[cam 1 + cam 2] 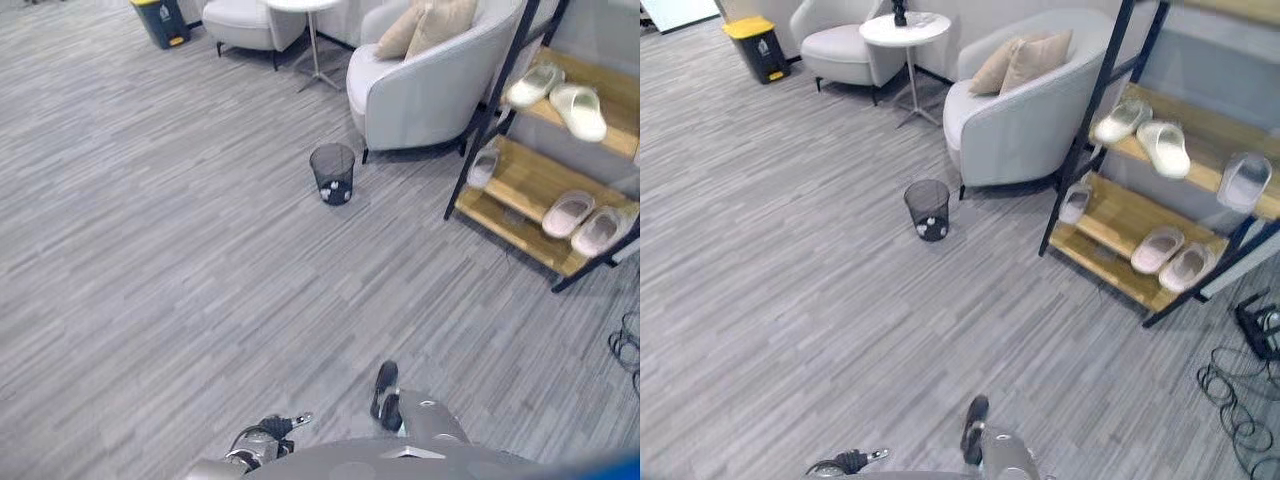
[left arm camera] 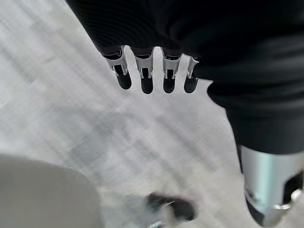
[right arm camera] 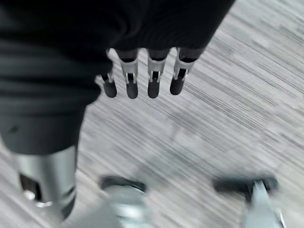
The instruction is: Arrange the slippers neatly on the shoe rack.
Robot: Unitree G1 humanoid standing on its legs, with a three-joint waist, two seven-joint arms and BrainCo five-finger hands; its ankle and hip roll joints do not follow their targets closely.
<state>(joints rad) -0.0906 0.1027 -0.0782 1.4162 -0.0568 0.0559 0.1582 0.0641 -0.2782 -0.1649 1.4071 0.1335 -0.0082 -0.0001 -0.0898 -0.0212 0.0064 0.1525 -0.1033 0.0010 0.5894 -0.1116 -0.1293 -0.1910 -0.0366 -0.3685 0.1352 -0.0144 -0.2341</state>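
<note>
The shoe rack (image 1: 520,182), black-framed with wooden shelves, stands at the right beside an armchair. On its upper shelf lie two cream slippers (image 1: 535,85) (image 1: 580,110) and, further right, a pale grey slipper (image 1: 1243,182) tilted up. The lower shelf carries a grey slipper (image 1: 483,168) at its left end and a pinkish pair (image 1: 567,213) (image 1: 600,230) side by side. My left hand (image 2: 146,78) hangs over bare floor with straight fingers, holding nothing. My right hand (image 3: 130,80) likewise hangs open over the floor, far from the rack.
A light grey armchair (image 1: 430,80) with cushions stands just left of the rack, a black mesh bin (image 1: 333,172) in front of it. Behind are a round side table (image 1: 905,28), a second armchair (image 1: 840,45) and a yellow-lidded bin (image 1: 755,45). Cables (image 1: 1235,400) lie right of the rack.
</note>
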